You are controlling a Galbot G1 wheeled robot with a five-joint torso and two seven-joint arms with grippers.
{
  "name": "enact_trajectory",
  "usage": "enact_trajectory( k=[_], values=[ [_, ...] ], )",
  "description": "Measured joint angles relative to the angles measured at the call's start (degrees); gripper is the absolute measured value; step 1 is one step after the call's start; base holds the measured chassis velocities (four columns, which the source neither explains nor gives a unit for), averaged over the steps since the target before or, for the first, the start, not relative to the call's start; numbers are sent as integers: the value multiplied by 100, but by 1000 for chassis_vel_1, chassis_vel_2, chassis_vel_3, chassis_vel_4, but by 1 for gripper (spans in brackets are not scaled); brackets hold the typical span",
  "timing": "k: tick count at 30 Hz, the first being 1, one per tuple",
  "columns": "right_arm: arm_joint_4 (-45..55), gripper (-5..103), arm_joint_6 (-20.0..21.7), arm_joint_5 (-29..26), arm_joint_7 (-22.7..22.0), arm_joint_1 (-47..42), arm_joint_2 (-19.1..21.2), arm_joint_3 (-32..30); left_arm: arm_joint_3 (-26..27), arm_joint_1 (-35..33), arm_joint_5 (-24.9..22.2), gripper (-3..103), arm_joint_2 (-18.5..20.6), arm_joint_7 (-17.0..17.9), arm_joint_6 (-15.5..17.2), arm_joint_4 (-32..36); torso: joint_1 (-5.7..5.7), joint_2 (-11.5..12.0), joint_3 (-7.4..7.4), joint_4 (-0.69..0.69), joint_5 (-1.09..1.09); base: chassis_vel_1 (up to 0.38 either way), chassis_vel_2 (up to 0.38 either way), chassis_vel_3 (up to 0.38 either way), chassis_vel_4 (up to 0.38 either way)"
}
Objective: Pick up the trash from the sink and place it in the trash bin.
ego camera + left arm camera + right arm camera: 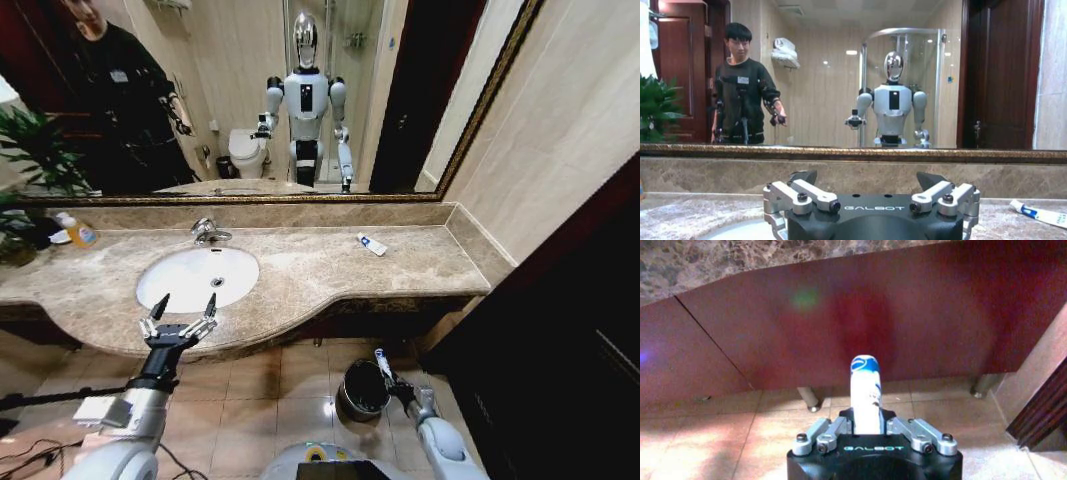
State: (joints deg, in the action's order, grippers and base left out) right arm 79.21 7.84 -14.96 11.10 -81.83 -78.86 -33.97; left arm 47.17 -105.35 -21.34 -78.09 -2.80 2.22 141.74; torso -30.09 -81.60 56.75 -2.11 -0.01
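Observation:
The white oval sink (180,285) with its chrome faucet (208,232) is set in the beige marble countertop. My left gripper (188,302) hovers open over the counter's front edge, just before the basin, its fingers (800,178) spread with nothing between them. Low on the right, my right gripper (394,382) is shut on a piece of trash, a small white tube with blue marks (382,362) (865,385), which points upward. It is held right beside the rim of the dark round trash bin (360,390) on the floor. Another white-and-blue tube (371,244) (1040,214) lies on the counter's right part.
An orange soap bottle (78,232) and a green plant (30,160) stand at the counter's left end. A big mirror (330,90) covers the wall behind. Dark red cabinet panels (840,330) close off the space under the counter. The floor is tiled.

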Motion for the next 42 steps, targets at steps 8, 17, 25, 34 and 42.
enact_trajectory(
  k=[8, 17, 25, 34, 42],
  values=[
    [22, 25, -53, -31, -166, -5, 16, 124, 0, 0, 0, 100, 0, 0, 0, 0, 0, 0, 0, 0, 1, 0, 0, 0, 0],
    [160, 58, -76, -66, -358, -15, 71, 218, 0, 0, 0, 100, 0, 0, 0, 0, 0, 0, 0, 0, 1, 0, 0, 0, 0],
    [207, 90, -66, -67, -480, -13, 74, 319, 0, 0, 0, 100, 0, 0, 0, 0, 0, 0, 0, 0, 1, 0, 0, 0, 0],
    [281, 100, -56, -90, -592, -37, 77, 367, 0, 0, 0, 100, 0, 0, 0, 0, 0, 0, 0, 0, 1, 0, 0, 0, 0],
    [892, 100, -106, -188, -856, -316, 106, 302, 0, 0, 0, 100, 0, 0, 0, 0, 0, 0, 0, 0, 2, 0, 0, 0, 0]
  ],
)
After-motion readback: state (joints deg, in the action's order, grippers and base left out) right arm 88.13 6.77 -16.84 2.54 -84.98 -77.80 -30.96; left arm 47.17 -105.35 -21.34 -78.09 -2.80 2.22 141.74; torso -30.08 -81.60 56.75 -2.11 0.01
